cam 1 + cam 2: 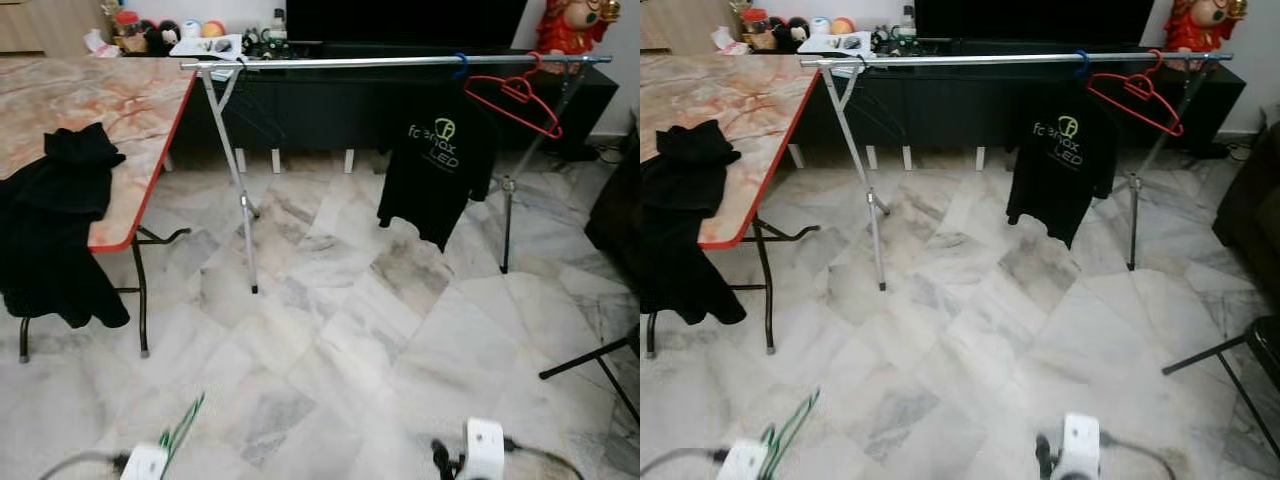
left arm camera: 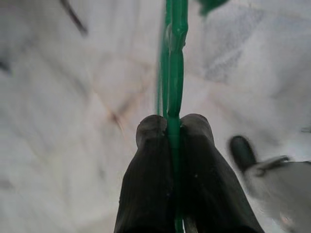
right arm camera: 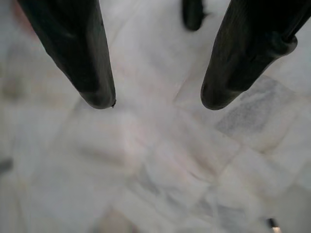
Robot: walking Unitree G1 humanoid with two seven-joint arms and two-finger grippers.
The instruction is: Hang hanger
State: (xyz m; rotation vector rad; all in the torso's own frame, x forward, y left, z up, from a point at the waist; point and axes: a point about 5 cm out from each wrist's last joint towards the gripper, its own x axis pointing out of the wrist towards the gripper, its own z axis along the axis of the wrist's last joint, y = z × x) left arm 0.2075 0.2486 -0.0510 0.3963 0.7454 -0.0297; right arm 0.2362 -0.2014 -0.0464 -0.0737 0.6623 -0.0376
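Observation:
A thin green hanger [image 1: 184, 432] sticks up at the bottom left of the eye views, low over the floor. My left gripper [image 2: 173, 121] is shut on the green hanger [image 2: 174, 63], its two black fingers pressed against the rod. A silver clothes rail [image 1: 400, 62] spans the room ahead. On the rail hang a red hanger [image 1: 515, 98] and a black T-shirt [image 1: 440, 160] on a blue hook. My right gripper [image 3: 155, 102] points down at the marble floor, open with nothing between its fingers.
A marble-top table [image 1: 110, 110] with a red edge stands at the left, black clothes [image 1: 55, 225] draped over it. A dark TV cabinet [image 1: 330, 100] runs behind the rail. A black stand leg [image 1: 590, 362] crosses the floor at the right. The rail's legs [image 1: 245, 205] slant inward toward the floor.

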